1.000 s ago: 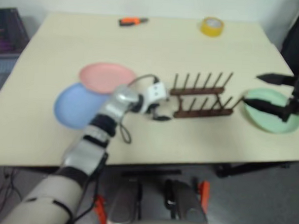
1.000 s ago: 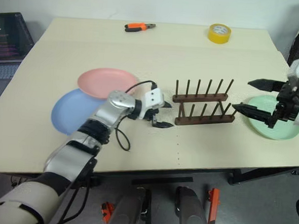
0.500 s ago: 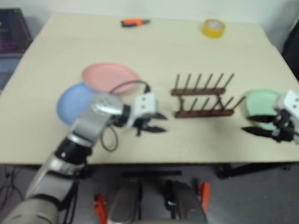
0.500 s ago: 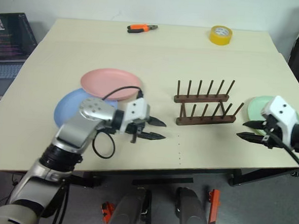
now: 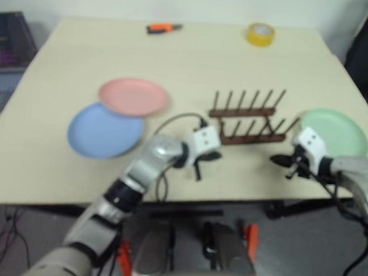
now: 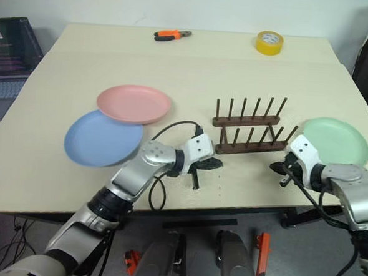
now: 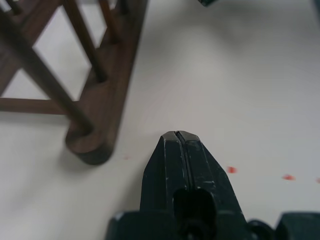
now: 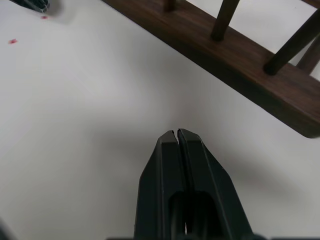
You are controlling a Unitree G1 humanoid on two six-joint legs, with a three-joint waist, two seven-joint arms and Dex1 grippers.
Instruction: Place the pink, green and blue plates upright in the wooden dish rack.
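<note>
The pink plate [image 6: 134,104] lies flat at the table's left, overlapping the far edge of the blue plate [image 6: 103,138]. At the right the green plate [image 6: 335,141] also lies flat. Between them stands the wooden dish rack [image 6: 250,126], with no plate in it. My left gripper [image 6: 218,167] is shut on nothing, low over the table just in front of the rack's left end [image 7: 100,100]. Also shut on nothing, my right gripper [image 6: 274,166] sits low near the rack's right end [image 8: 240,55], beside the green plate. Their closed tips show in the wrist views [image 7: 178,134] [image 8: 176,132].
Orange-handled pliers [image 6: 171,34] and a yellow tape roll [image 6: 269,42] lie at the table's far edge. A laptop [image 6: 8,46] sits beyond the left side. The table's front edge runs close behind both grippers.
Both grippers went from open to shut. The left one shifted right to the rack's near left end. The right one dropped from above the green plate to the table by the rack.
</note>
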